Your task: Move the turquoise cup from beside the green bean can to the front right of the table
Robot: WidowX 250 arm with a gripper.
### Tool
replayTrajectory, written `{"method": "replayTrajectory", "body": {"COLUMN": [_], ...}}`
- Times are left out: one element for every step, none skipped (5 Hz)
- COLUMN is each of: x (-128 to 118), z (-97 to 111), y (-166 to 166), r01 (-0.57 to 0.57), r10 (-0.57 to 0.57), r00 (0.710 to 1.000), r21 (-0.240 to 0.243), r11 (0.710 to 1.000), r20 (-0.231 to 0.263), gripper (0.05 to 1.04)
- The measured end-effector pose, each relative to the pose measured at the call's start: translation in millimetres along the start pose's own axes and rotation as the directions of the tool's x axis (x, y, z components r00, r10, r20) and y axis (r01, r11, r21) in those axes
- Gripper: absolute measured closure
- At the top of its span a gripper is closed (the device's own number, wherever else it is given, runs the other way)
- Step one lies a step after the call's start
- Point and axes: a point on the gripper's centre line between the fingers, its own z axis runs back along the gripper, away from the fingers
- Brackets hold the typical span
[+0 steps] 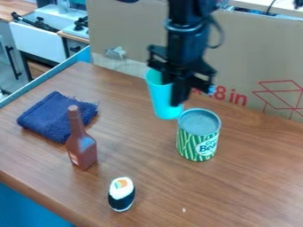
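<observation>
Nearest, the sushi [122, 194] sits well apart from my hand [179, 95], so I see little risk there. The narrow brown bottle [83, 148] could topple if bumped. The can [199, 137] worries me more: the blue cup [158, 95] is close behind it, so a low sideways swing could knock both. My hand is at the cup, but I cannot tell whether it grips; a weak hold could let it slip.

The bottle [82, 148] is reddish brown and the cloth [54, 116] navy. The cup [161, 95] is turquoise. The can [199, 137] has green-and-yellow stripes and a white label.
</observation>
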Motion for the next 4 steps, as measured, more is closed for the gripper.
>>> {"method": "replayTrajectory", "body": {"x": [-24,-51,-61,-66], "z": [-7,-15,-28,-42], "y": [-55,-109,-142,-143], "r01": [0.156,0.273,0.348,0.357], "r10": [-0.158,-0.279,-0.356,-0.364], "r00": [0.986,0.955,0.928,0.922], "r21": [-0.035,-0.068,-0.085,-0.078], "r11": [0.987,0.960,0.934,0.931], "r20": [-0.055,-0.100,-0.111,-0.134], "gripper": [0.977,0.977,0.977,0.977]}}
